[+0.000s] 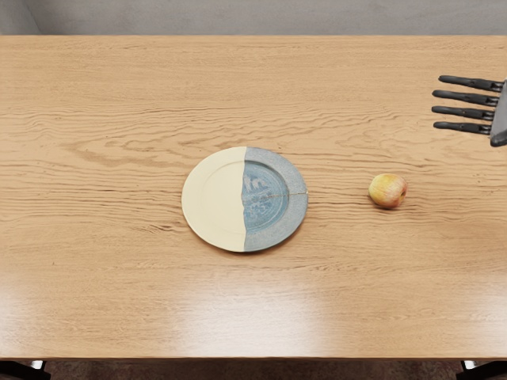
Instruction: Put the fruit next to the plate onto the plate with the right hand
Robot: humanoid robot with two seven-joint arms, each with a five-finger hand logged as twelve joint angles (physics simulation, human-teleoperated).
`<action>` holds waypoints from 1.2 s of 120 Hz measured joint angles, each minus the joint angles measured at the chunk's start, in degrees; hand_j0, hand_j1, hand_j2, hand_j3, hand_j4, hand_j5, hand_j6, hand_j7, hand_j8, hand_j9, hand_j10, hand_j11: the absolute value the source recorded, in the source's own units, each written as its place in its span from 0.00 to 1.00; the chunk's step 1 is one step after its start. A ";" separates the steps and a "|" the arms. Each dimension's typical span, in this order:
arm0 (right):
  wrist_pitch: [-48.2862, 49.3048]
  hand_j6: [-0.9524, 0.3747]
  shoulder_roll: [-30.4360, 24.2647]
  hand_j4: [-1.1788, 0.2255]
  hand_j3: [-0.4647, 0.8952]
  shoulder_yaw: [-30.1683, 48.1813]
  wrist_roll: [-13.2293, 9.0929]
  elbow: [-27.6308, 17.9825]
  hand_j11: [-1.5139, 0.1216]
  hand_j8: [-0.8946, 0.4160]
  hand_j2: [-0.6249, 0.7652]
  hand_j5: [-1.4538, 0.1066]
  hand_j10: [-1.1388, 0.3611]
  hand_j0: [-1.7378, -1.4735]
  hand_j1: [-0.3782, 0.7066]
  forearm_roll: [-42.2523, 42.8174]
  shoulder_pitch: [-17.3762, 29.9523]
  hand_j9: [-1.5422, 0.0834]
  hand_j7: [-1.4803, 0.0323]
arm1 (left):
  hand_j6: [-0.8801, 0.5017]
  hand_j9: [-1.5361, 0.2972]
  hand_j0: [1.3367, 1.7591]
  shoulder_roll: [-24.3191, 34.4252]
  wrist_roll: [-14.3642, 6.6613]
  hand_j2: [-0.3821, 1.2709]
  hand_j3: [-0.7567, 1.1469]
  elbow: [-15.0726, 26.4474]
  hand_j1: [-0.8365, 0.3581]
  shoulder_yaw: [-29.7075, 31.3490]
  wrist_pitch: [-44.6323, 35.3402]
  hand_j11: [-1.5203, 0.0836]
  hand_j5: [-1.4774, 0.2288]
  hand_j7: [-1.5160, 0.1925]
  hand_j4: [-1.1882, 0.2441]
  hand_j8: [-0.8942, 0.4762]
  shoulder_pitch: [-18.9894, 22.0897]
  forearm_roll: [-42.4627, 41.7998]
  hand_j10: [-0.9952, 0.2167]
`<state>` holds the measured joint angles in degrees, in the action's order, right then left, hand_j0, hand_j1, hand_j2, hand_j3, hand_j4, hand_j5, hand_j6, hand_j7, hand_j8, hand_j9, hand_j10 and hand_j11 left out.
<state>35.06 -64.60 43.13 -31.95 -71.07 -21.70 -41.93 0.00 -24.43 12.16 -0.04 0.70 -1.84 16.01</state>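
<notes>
I am looking down on a pale wooden table (119,95), its grain running side to side, a grey wall (238,16) sitting behind it. The apple (387,190) is lying on the wood, right of the plate (207,198) and apart from it. My right hand (494,111) is hovering at the right edge, fingers (463,81) stretched straight, gripping nothing.

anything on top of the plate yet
Nothing lies on the plate; its cream and blue face shows whole. The apple sits on the table to its right, apart. What lies beneath the plate is hidden.
</notes>
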 joint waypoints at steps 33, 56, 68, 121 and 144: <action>0.00 0.71 1.36 0.83 0.34 0.33 -0.10 -5.48 0.91 0.67 0.45 0.92 0.75 0.30 0.05 11.16 -2.04 0.93 0.96 | 0.64 0.84 0.76 0.00 0.00 0.23 0.40 0.01 0.99 -0.01 0.00 0.95 0.87 0.89 0.83 0.65 0.00 0.00 0.82; -6.48 0.70 3.21 0.82 0.34 0.29 -0.42 -17.36 0.91 0.67 0.45 0.91 0.74 0.30 0.05 39.84 -6.82 0.93 0.96 | 0.64 0.84 0.76 0.00 0.00 0.23 0.40 0.01 0.99 -0.01 0.00 0.95 0.87 0.89 0.83 0.65 0.00 0.00 0.82; -19.20 0.70 8.58 0.82 0.34 -2.93 -0.59 -19.67 0.91 0.66 0.45 0.91 0.74 0.30 0.05 55.20 -9.01 0.93 0.96 | 0.64 0.84 0.76 0.00 0.00 0.23 0.40 0.02 0.99 0.01 0.00 0.95 0.87 0.89 0.83 0.65 0.00 0.00 0.82; -56.40 0.69 25.15 0.82 0.34 -31.09 -2.79 -16.18 0.90 0.66 0.45 0.91 0.74 0.30 0.05 71.92 -15.05 0.93 0.96 | 0.64 0.84 0.76 0.00 0.00 0.23 0.40 0.00 0.99 0.01 0.00 0.95 0.87 0.89 0.83 0.65 0.00 -0.01 0.82; -59.82 0.69 26.67 0.82 0.34 -32.81 -3.01 -14.63 0.90 0.66 0.45 0.91 0.74 0.30 0.06 72.88 -14.09 0.93 0.95 | 0.64 0.84 0.76 0.00 0.00 0.23 0.40 0.01 0.99 0.00 0.00 0.95 0.87 0.89 0.83 0.65 0.00 -0.01 0.82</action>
<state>-24.76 -37.93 10.31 -34.96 -85.70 51.18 -56.02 0.00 -24.43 12.17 -0.04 0.70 -1.85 16.00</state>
